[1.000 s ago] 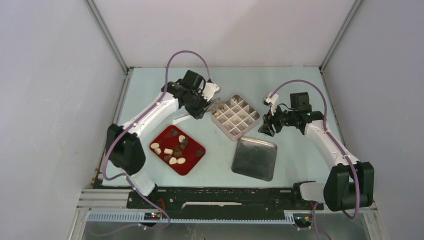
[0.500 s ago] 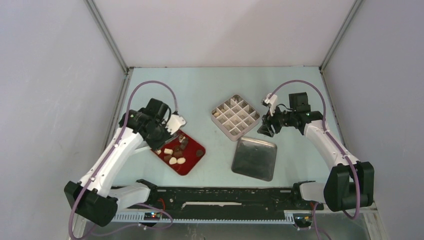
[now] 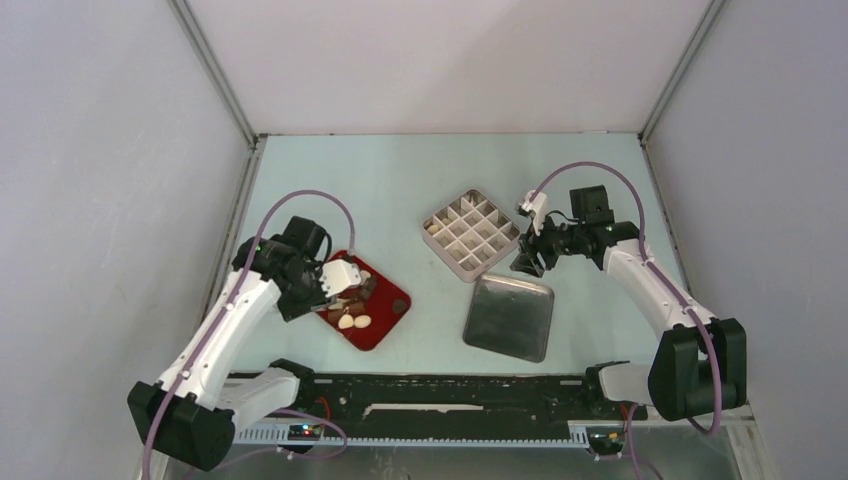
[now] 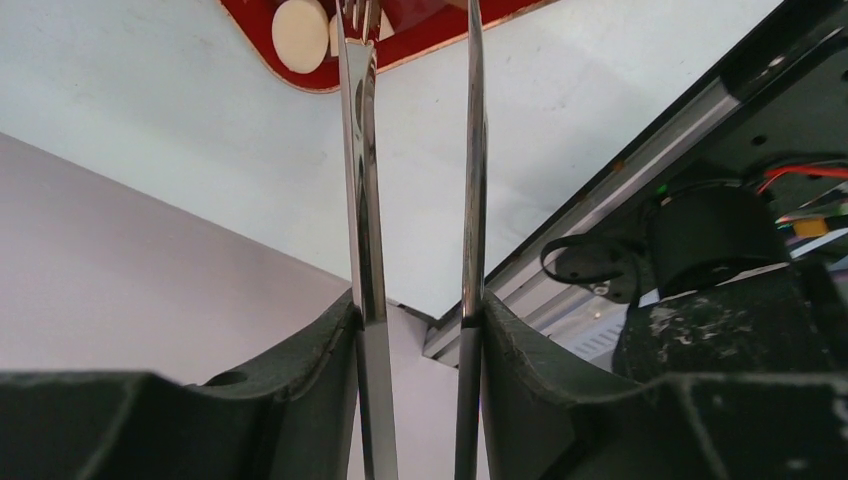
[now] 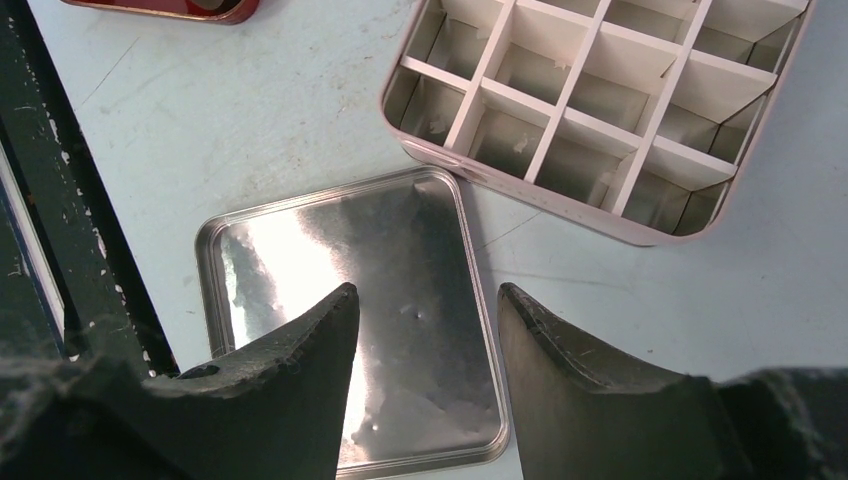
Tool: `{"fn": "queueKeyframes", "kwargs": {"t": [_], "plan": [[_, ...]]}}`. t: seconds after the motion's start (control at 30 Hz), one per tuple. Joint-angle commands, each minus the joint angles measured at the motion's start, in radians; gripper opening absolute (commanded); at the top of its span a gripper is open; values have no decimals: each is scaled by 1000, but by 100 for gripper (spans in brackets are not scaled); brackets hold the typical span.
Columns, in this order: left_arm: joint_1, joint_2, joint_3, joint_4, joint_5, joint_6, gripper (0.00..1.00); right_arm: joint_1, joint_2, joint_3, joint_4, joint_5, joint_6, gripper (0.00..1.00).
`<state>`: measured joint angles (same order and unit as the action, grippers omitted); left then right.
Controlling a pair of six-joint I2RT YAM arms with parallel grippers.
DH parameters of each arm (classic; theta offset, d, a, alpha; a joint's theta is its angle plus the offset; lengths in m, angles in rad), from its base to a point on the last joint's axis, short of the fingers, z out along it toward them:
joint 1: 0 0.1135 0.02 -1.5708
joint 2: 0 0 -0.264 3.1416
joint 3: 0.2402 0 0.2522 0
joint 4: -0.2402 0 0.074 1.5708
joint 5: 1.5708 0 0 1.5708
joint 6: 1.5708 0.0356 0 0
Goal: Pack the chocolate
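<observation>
Metal tongs [image 4: 362, 200] are clamped in the left gripper [image 4: 417, 312] over the chocolate [image 3: 347, 322]; the right gripper [image 5: 425, 292] is spread, empty.

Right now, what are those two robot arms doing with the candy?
The left end effector grips metal tongs, and their tips reach over the red tray where the chocolate pieces lie. The right end effector hangs open and empty near the divided box and the metal lid lying flat on the table beside it.
</observation>
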<state>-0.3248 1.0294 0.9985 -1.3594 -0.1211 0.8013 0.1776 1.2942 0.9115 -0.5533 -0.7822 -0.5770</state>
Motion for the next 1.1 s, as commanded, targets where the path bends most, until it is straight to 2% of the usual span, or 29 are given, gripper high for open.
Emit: {"fn": "queueKeyframes", "kwargs": {"t": [0.0, 0.3, 0.73, 1.07], "plan": [[50, 28, -6, 28, -56, 144, 46, 4, 2, 0, -2, 2, -18, 56], [158, 91, 23, 63, -8, 215, 47, 4, 4, 0, -7, 3, -25, 56], [167, 156, -6, 122, 9, 296, 49, 5, 18, 0, -10, 8, -29, 56], [167, 167, 11, 24, 50, 365, 47, 8, 32, 0, -10, 11, -32, 56]]}}
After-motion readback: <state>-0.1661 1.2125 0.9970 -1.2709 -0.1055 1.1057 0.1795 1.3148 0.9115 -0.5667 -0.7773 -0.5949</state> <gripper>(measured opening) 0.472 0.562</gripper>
